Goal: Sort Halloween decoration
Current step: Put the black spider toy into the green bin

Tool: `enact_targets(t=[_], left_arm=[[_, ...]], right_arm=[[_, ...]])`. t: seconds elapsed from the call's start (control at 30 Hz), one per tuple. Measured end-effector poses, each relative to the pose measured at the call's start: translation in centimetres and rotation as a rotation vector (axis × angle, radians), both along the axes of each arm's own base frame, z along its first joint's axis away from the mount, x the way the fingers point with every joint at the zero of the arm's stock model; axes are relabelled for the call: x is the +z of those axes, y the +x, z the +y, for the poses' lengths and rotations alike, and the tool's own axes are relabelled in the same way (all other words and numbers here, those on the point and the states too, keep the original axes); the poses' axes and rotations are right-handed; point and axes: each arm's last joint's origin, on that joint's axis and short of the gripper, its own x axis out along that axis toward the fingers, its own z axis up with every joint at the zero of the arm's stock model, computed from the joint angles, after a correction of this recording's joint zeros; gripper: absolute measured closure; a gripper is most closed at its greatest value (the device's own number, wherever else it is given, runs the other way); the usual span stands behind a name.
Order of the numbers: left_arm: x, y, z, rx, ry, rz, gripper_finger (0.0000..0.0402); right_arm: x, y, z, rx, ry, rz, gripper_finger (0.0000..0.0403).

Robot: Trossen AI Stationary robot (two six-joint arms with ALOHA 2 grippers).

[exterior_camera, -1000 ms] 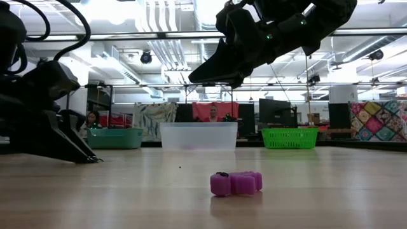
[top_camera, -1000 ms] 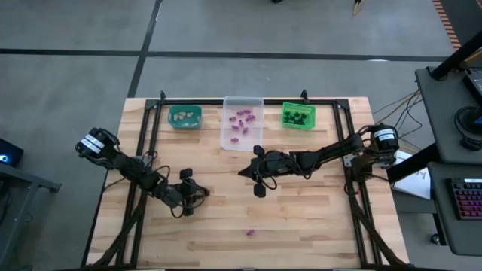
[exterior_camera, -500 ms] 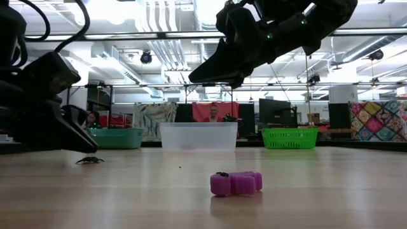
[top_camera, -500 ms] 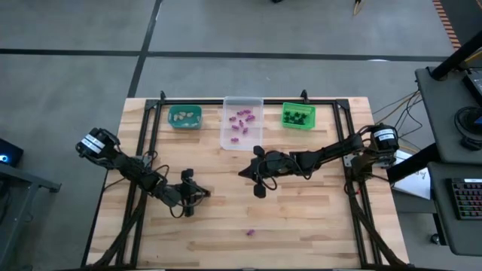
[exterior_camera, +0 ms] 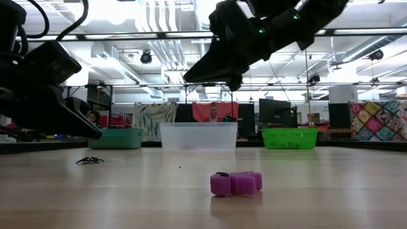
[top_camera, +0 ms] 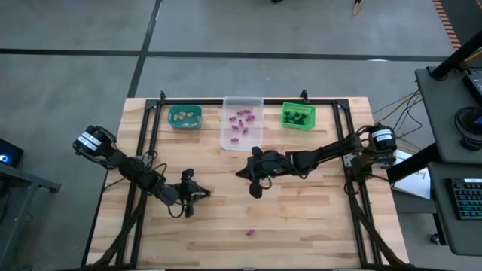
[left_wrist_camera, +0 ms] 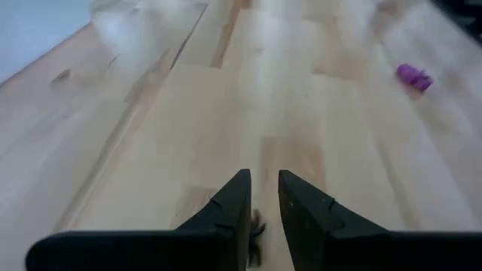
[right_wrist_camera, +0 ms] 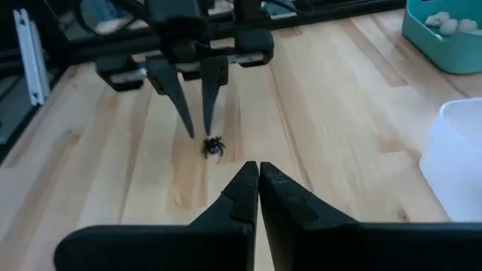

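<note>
A clear bin (top_camera: 242, 123) stands at the middle of the wooden table's (top_camera: 316, 218) far edge, and the rest is placed from it. A teal bin (top_camera: 184, 117) sits just beside it on the left-arm side, with pale beige trinkets (top_camera: 186, 116) inside. A green bin (top_camera: 298, 115) sits just beside it on the right-arm side, with black trinkets (top_camera: 299, 117) inside. The clear bin itself holds several purple trinkets (top_camera: 241, 119).

The left gripper (top_camera: 202, 193) is well in front of the clear bin, toward the teal bin's side, just above the tabletop. Its fingers (left_wrist_camera: 230, 207) are narrowly parted and hold nothing. A black spider trinket (right_wrist_camera: 214, 146) lies on the wood directly at their tips, seemingly not gripped.

The right gripper (top_camera: 239, 175) is raised above the table, in front of the clear bin. Its fingers (right_wrist_camera: 241, 194) are closed together with nothing between them, pointing toward the spider and the left gripper.

A single purple trinket (exterior_camera: 236, 183) lies alone on the wood, far in front of the clear bin near the table's near edge, apart from both grippers.

In the low view, a person (exterior_camera: 212, 113) shows in the room behind the clear bin.
</note>
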Motion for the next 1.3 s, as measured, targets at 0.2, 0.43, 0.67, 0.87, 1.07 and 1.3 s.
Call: enact_targets(t=[0.2, 0.43, 0.67, 0.87, 1.07, 1.3], left_arm=[[1.0, -0.1, -0.1, -0.019, -0.094, -0.016, 0.0350], [1.2, -0.9, 0.1, -0.014, -0.270, 0.087, 0.0350], [0.3, -1.3, 0.2, -0.005, -0.314, 0.199, 0.0351], [-0.1, -0.8, 0.0, 0.040, -0.273, 0.206, 0.0363], [-0.6, 0.0, -0.4, 0.073, -0.246, 0.215, 0.0364], [-1.0, 1.0, -1.0, 0.106, -0.215, 0.211, 0.0364]], right_arm=[[-0.7, 2.6, 0.5, 0.022, -0.035, 0.065, 0.0394], [-2.6, 6.2, 1.1, 0.055, -0.092, 0.084, 0.0394], [-5.4, 9.6, 1.4, 0.097, -0.173, 0.104, 0.0394], [-8.0, 11.5, 1.7, 0.107, -0.185, 0.128, 0.0394], [-9.1, 12.2, 1.8, 0.109, -0.185, 0.140, 0.0394], [-9.1, 12.2, 1.8, 0.108, -0.185, 0.137, 0.0394]])
